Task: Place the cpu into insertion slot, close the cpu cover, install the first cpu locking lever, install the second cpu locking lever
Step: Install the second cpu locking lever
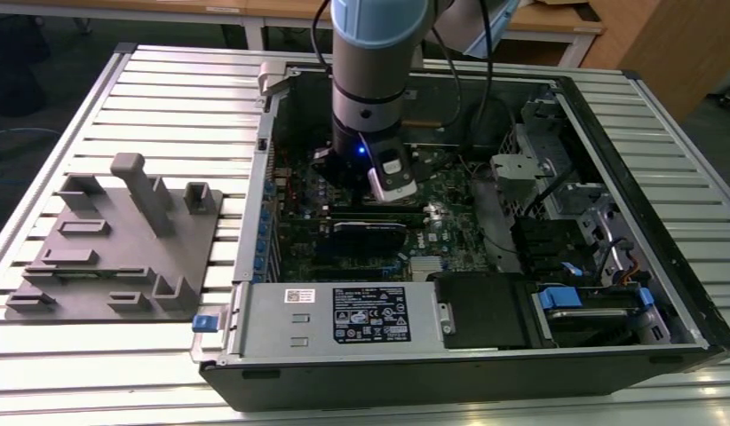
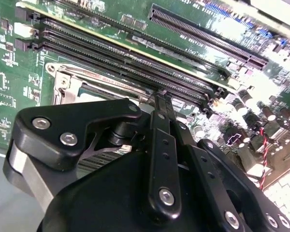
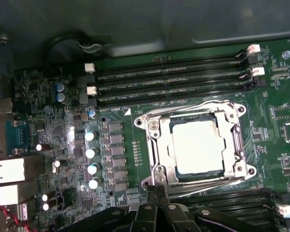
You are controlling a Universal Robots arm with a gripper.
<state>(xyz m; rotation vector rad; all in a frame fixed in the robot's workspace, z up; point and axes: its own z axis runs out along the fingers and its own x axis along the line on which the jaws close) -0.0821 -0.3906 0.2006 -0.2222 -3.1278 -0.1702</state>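
— Where is your claw?

— My claw point(image 3: 158, 189) is down inside the open computer case point(image 1: 649, 142), at the near edge of the socket point(image 3: 152, 145) on the green board point(image 3: 275, 140). Its two fingers point(image 2: 163, 104) are pressed together with nothing between them, and their tip sits right by the thin wire lever point(image 3: 203, 186) along that edge; whether it touches, I cannot tell.

— And the chip?

— The chip point(image 3: 195, 147) lies flat in the socket, and the metal cover point(image 3: 234, 140) is folded down around it like a frame.

— Anything beside the case?

— A grey fixture block point(image 1: 110, 253) on the slatted table point(image 1: 128, 373), at the exterior view's left.
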